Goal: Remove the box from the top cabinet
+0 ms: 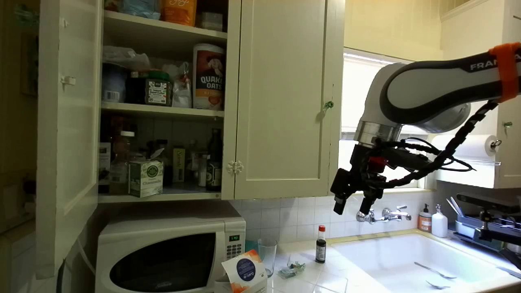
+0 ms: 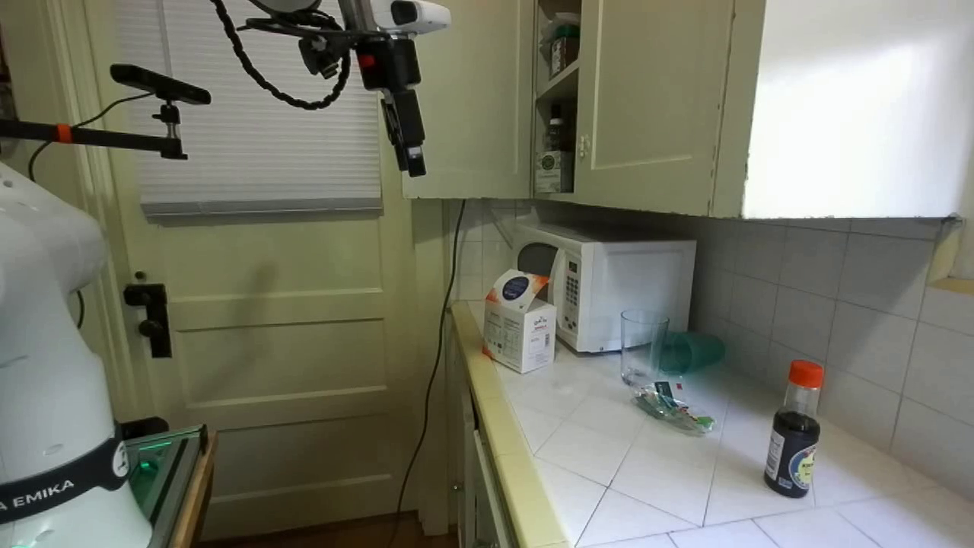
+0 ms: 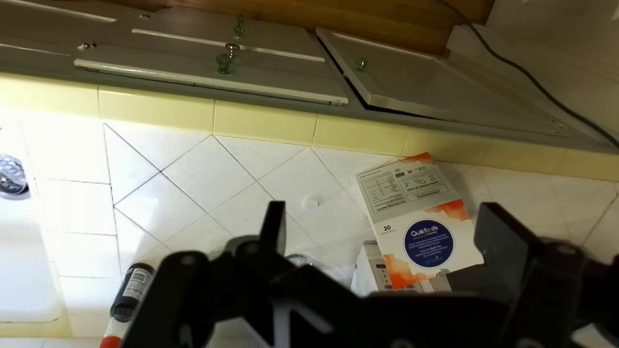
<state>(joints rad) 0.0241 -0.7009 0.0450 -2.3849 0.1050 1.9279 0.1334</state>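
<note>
The two fingers (image 1: 340, 205) are spread wide, with just air between them. They hang high over the counter (image 2: 631, 472) and point down. In the wrist view a white and orange box (image 3: 430, 227) shows in the gap, but it stands well below, on the counter just beside the microwave (image 2: 631, 289). Its lid is up, and I cannot see inside it.

The top cupboard (image 1: 233, 81) has one door (image 1: 81, 122) swung open and one door (image 1: 283, 101) closed. A tea box (image 1: 145, 179) stands at the front edge of its low shelf (image 1: 191, 197), well apart from the fingers. Farther back are a clear bottle (image 1: 123, 152) with a white cap, a thin yellow box (image 1: 178, 164) and a dark bottle (image 1: 214, 171). The middle shelf (image 1: 163, 108) has a tub of oats (image 1: 208, 77) and a jar (image 1: 158, 90) with a green lid. Above them sit an orange bag (image 1: 179, 11) and a blue bag (image 1: 140, 8).

The counter also has a clear glass (image 2: 644, 342), a green cup (image 2: 696, 352) lying on its side, a shiny packet (image 2: 673, 411) and a red-capped bottle (image 2: 794, 445) with dark stuff inside. The sink (image 1: 378, 256) holds two bits of silverware (image 1: 434, 270), too small to tell which kind.
</note>
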